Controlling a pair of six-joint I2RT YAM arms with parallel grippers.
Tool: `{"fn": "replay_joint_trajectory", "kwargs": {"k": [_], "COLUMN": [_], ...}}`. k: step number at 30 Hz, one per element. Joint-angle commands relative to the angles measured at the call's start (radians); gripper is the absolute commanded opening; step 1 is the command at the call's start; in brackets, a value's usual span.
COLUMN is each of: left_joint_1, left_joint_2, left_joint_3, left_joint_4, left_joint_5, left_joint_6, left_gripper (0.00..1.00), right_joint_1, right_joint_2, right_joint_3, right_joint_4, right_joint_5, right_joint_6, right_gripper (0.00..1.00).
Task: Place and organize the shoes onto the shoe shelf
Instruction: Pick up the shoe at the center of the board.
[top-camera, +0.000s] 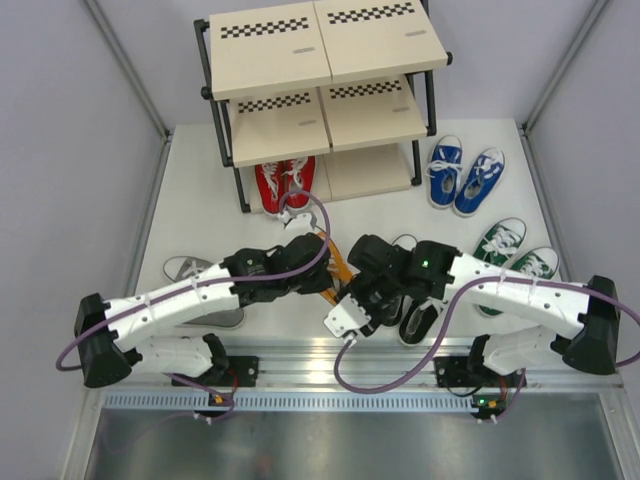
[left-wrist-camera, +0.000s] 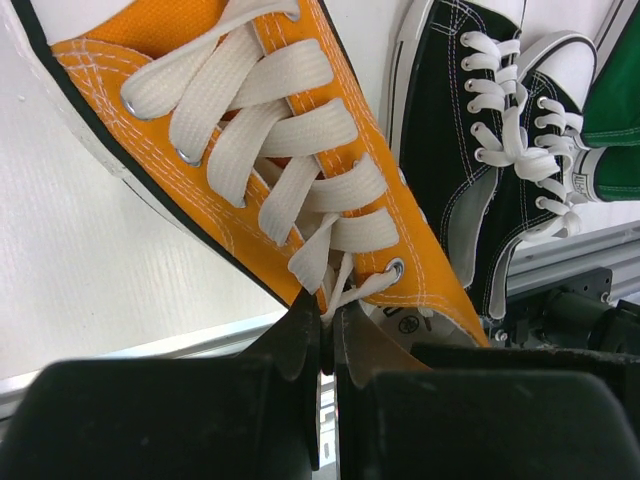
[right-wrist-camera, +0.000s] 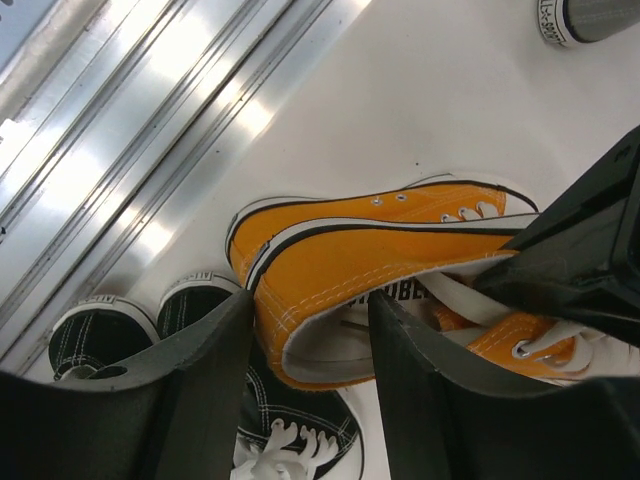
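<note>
The shoe shelf (top-camera: 270, 62) stands at the back, with a red pair (top-camera: 284, 183) on its bottom tier. An orange shoe (left-wrist-camera: 300, 150) is tilted between both arms near the table's middle (top-camera: 337, 265). My left gripper (left-wrist-camera: 330, 322) (top-camera: 318, 268) is shut on its tongue and lace at the top eyelets. My right gripper (right-wrist-camera: 308, 300) (top-camera: 352, 292) is open astride the same shoe's heel (right-wrist-camera: 330, 300), one finger outside the heel wall and one over the insole. A second orange shoe (right-wrist-camera: 380, 212) lies just behind it.
A black pair (left-wrist-camera: 470, 150) (right-wrist-camera: 290, 410) lies under my right arm, beside the orange shoes. A green pair (top-camera: 515, 250) and a blue pair (top-camera: 465, 178) sit on the right. A grey shoe (top-camera: 190, 270) lies on the left. The metal rail (top-camera: 330, 360) runs along the near edge.
</note>
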Motion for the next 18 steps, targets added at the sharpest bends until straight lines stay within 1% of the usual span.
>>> {"fn": "replay_joint_trajectory", "kwargs": {"k": [1,4,8,13,16,17,18], "left_joint_1": [0.006,0.009,0.010,0.012,0.015,0.015,0.015], "left_joint_2": [-0.062,-0.069,-0.080,-0.088,-0.086,-0.086,-0.088], "left_joint_3": [0.001,-0.009,-0.024,-0.044,-0.058,-0.065,-0.068], "left_joint_4": [0.113,0.113,0.133,0.161,0.178,0.182,0.190], "left_joint_5": [-0.045,-0.063,-0.079,-0.089,-0.089,-0.088,-0.085], "left_joint_6": [-0.024,-0.048,-0.077,-0.102,-0.111,-0.111,-0.113], "left_gripper": [0.00,0.00,0.00,0.00,0.00,0.00,0.00], "right_joint_1": [0.016,0.018,0.024,0.029,0.035,0.035,0.035], "right_joint_2": [-0.003,0.000,0.017,0.027,0.039,0.040,0.045], "right_joint_3": [-0.005,-0.011,-0.014,-0.014,-0.005,0.000,0.003], "right_joint_4": [0.036,0.036,0.052,0.055,0.050,0.047,0.044], "right_joint_5": [0.055,0.043,0.033,0.018,0.009,0.003,0.000], "right_joint_6": [0.024,0.038,0.058,0.070,0.072,0.075,0.075], "right_gripper": [0.50,0.48,0.41,0.38,0.31,0.24,0.20]}}
